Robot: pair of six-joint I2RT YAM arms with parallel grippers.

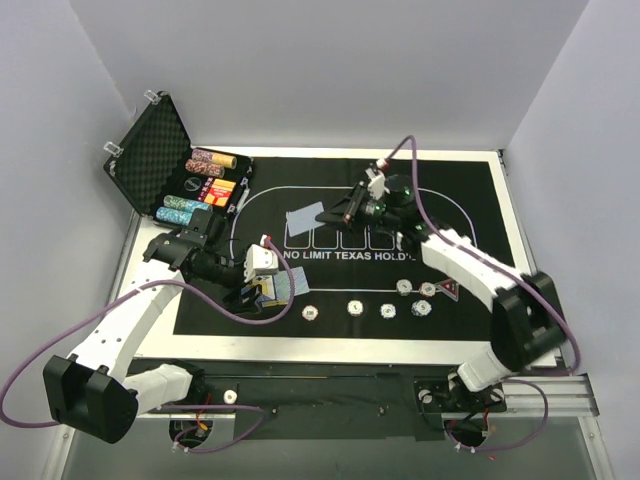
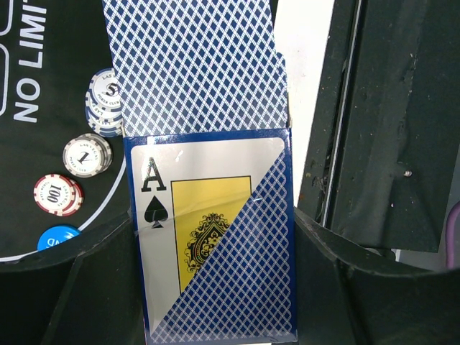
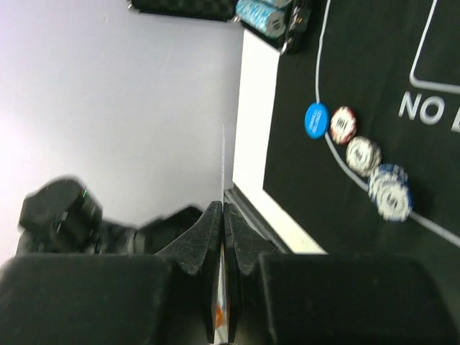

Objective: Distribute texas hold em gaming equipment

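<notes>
My left gripper [image 1: 268, 290] hovers over the near left part of the mat, shut on a clear box of playing cards [image 2: 215, 244]. An ace of spades shows on the box's face, and a blue-backed card [image 2: 194, 65] sticks out of its top. My right gripper [image 1: 340, 215] is above the middle of the mat, shut on a single playing card [image 1: 305, 217]. The right wrist view shows that card [image 3: 223, 162] edge-on between the closed jaws. Poker chips [image 1: 354, 307], a blue button [image 3: 316, 120] and a red triangular marker [image 1: 447, 291] lie on the mat.
The black felt mat [image 1: 460, 200] covers the table. An open black case [image 1: 150, 160] with rows of chips [image 1: 205, 165] stands at the back left. More chips [image 2: 86, 154] lie to the right of the card box. White walls enclose the table.
</notes>
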